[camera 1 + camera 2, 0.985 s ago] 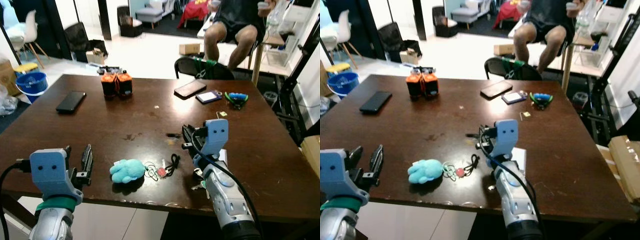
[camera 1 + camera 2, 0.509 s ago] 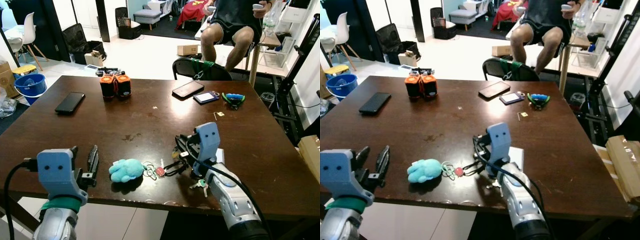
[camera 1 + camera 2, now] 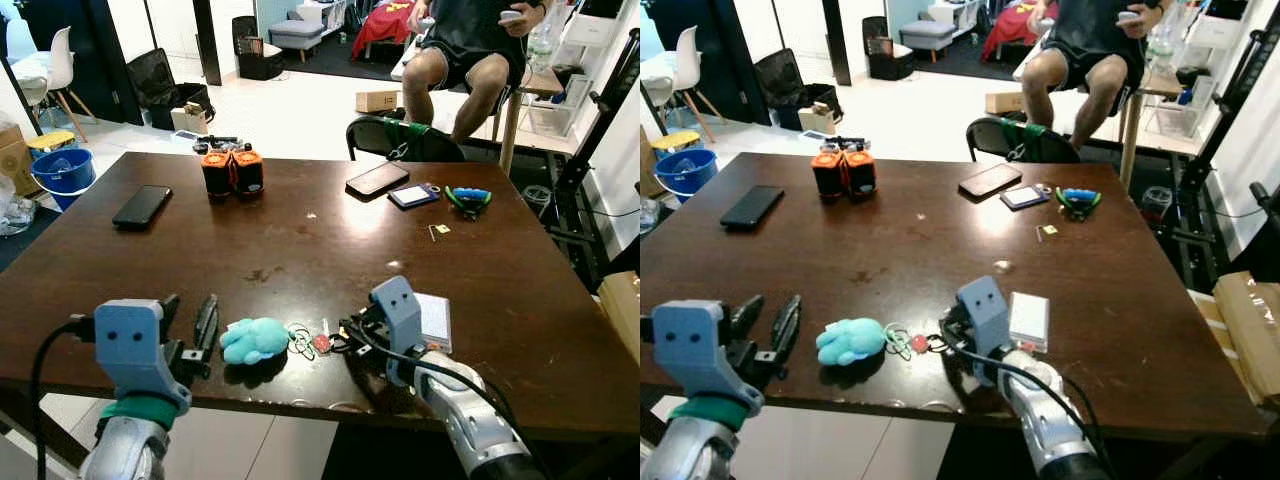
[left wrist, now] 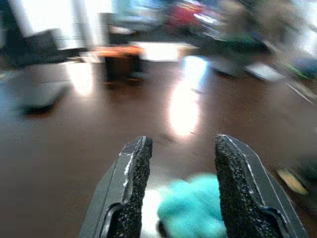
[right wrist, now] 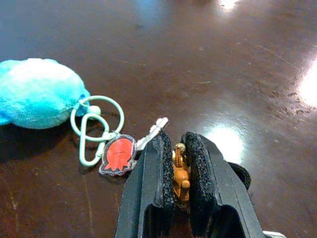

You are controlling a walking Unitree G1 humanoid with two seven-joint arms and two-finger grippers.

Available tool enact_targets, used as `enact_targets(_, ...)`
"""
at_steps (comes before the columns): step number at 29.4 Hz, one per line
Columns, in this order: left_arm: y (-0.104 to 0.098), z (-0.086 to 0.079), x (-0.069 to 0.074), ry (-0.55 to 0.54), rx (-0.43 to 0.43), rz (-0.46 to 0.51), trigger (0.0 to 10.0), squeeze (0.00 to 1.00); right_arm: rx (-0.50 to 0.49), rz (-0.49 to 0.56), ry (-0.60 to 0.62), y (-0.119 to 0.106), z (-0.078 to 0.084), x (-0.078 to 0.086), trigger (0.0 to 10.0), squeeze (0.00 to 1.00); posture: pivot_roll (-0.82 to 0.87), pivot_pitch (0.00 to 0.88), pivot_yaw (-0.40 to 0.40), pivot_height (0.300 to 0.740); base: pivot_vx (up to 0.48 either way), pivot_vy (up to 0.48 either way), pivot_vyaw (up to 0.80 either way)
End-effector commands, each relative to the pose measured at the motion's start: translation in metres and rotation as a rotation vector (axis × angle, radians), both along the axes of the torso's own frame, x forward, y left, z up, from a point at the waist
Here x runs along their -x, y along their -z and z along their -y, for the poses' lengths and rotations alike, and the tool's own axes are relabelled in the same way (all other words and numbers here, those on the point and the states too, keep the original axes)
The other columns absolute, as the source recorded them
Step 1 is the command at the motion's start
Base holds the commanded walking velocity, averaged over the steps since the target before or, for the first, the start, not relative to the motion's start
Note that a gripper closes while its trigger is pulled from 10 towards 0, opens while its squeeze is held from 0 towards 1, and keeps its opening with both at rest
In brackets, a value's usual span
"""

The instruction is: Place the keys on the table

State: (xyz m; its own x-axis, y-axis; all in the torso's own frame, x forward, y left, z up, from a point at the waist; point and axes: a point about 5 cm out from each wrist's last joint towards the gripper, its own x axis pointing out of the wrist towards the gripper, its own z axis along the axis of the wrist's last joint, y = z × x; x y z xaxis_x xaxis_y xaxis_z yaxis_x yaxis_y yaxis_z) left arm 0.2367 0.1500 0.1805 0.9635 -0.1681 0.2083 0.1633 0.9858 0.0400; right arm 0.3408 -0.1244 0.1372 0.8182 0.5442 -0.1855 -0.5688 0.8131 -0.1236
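The keys lie near the front edge of the dark wooden table (image 3: 300,250): a turquoise plush (image 3: 254,340), pale green rings (image 5: 94,124), a red tag (image 3: 322,343), a silver key (image 5: 153,131), a black strap and an orange charm (image 5: 181,173). My right gripper (image 5: 177,141) rests low on the table just right of the red tag, shut on the orange charm. My left gripper (image 3: 205,325) stands open just left of the plush (image 4: 193,208), which lies in front of its fingers (image 4: 136,163), apart from them.
A white pad (image 3: 432,320) lies right of my right wrist. Farther back are a black phone (image 3: 141,206), two orange-and-black objects (image 3: 232,172), another phone (image 3: 377,179), a blue card (image 3: 417,195) and pliers (image 3: 470,197). A person (image 3: 465,50) sits beyond a chair (image 3: 405,140).
My right gripper has come down and to the left onto the key bunch, still shut on its charm. My left gripper has moved right, closer to the plush.
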Motion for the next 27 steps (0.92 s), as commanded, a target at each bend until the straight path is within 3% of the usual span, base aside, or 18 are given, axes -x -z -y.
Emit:
enact_targets(1,0.006,0.011,0.004,0.101,-0.123,-0.025,10.0,0.0,0.013,-0.021,-0.021,0.004,-0.002,0.003,10.0,0.0,-0.11,0.072,0.116,0.74,0.0,0.0,0.0)
enact_targets(3,0.013,0.018,0.006,0.182,-0.253,-0.036,10.0,0.0,0.015,-0.027,-0.025,0.005,-0.003,0.003,10.0,0.0,-0.11,0.072,0.116,0.74,0.0,0.0,0.0)
enact_targets(11,0.019,0.026,0.013,0.282,-0.282,-0.066,10.0,0.0,0.031,-0.049,-0.048,0.006,-0.002,0.006,10.0,0.0,-0.11,0.071,0.119,0.74,0.0,0.0,0.0)
enact_targets(12,0.019,0.026,0.014,0.284,-0.281,-0.068,10.0,0.0,0.016,-0.056,-0.047,0.006,-0.002,0.006,10.0,0.65,-0.11,0.071,0.119,0.74,0.0,0.0,0.0)
enact_targets(13,0.018,0.025,0.014,0.286,-0.28,-0.068,10.0,0.0,0.0,-0.059,-0.045,0.004,-0.001,0.006,10.0,1.0,-0.11,0.071,0.119,0.74,0.0,0.0,0.0)
enact_targets(18,0.018,0.025,0.014,0.288,-0.284,-0.065,10.0,0.0,-0.043,-0.064,-0.05,0.002,-0.002,0.006,10.0,1.0,-0.11,0.071,0.119,0.74,0.0,0.0,0.0)
enact_targets(21,0.017,0.024,0.014,0.283,-0.287,-0.056,10.0,0.0,-0.121,-0.019,-0.034,-0.009,-0.002,0.003,10.0,1.0,-0.11,0.063,0.122,0.74,0.0,0.0,0.0)
enact_targets(22,0.016,0.023,0.014,0.277,-0.28,-0.052,10.0,0.0,-0.178,-0.005,-0.017,-0.015,-0.002,0.001,10.0,0.0,-0.11,0.063,0.122,0.74,0.0,0.0,0.0)
enact_targets(23,0.016,0.023,0.014,0.277,-0.28,-0.052,10.0,0.0,-0.178,-0.005,-0.017,-0.015,-0.002,0.001,10.0,0.0,-0.11,0.063,0.122,0.74,0.0,0.0,0.0)
enact_targets(24,0.015,0.022,0.014,0.274,-0.274,-0.05,10.0,0.0,-0.249,0.006,-0.01,-0.024,-0.001,-0.001,10.0,0.0,-0.11,0.059,0.125,0.74,0.0,0.0,0.0)
enact_targets(25,0.015,0.022,0.014,0.274,-0.274,-0.05,10.0,0.0,-0.249,0.006,-0.01,-0.024,-0.001,-0.001,10.0,0.0,-0.11,0.059,0.125,0.74,0.0,0.0,0.0)
enact_targets(27,0.014,0.02,0.013,0.274,-0.261,-0.047,10.0,0.0,-0.343,0.011,-0.04,-0.039,0.0,-0.003,10.0,0.0,-0.12,0.053,0.125,0.74,0.0,0.0,0.0)
